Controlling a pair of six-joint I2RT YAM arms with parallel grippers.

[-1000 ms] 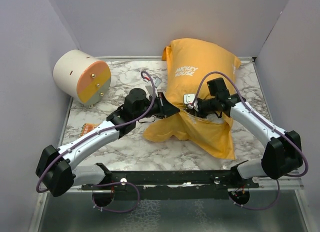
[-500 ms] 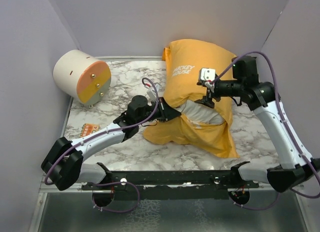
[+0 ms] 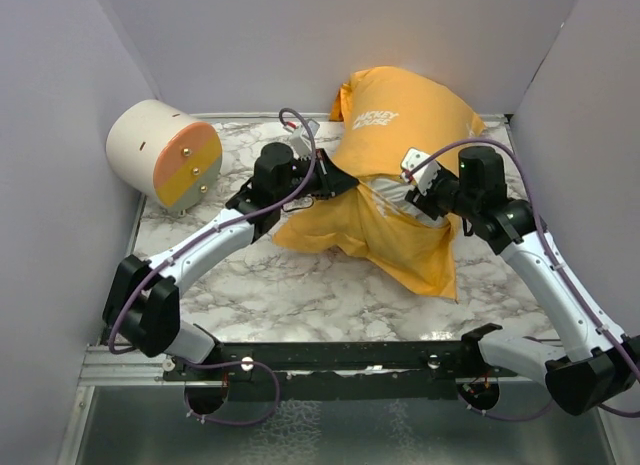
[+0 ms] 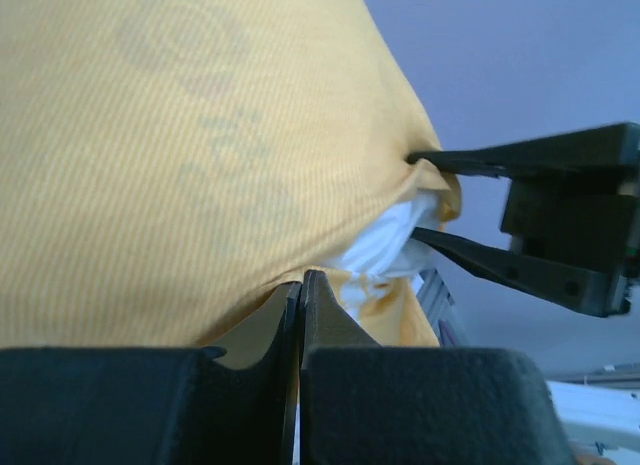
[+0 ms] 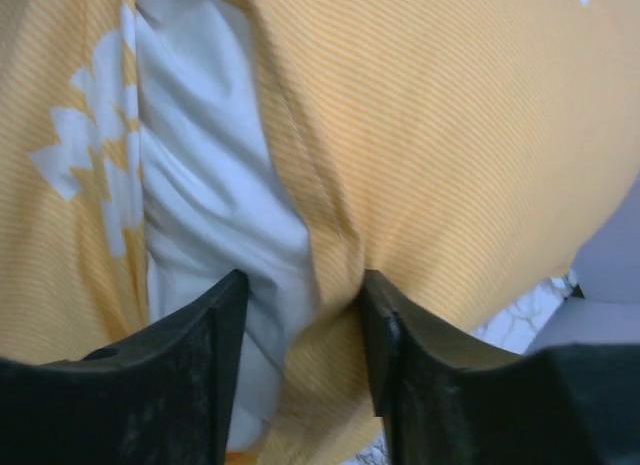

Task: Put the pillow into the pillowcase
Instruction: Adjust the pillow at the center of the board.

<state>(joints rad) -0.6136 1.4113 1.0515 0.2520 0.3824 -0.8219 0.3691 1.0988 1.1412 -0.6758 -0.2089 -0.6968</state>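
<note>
The orange-yellow pillowcase (image 3: pixel 400 125) lies at the back middle of the table, bulging with the white pillow (image 3: pixel 385 198), which shows at the case's open mouth. My left gripper (image 3: pixel 343 180) is shut on the left edge of the pillowcase (image 4: pixel 180 135); in its wrist view the jaws (image 4: pixel 301 277) meet with orange cloth pinched between them. My right gripper (image 3: pixel 425 193) is at the right side of the mouth. One of its fingers presses the white pillow (image 5: pixel 200 185) and the other the orange pillowcase (image 5: pixel 450 135), with a thick fold bunched between them at the gripper (image 5: pixel 302 281).
A cream-and-orange cylinder (image 3: pixel 165 152) lies at the back left. Grey walls close in the marble table (image 3: pixel 300 295) on three sides. A black rail (image 3: pixel 340 357) runs along the near edge between the arm bases.
My right gripper let go, rose, then came back to the mouth of the case and is closing on pillow and cloth. My left arm carried the case's edge farther back; the bundle shifted toward the back wall.
</note>
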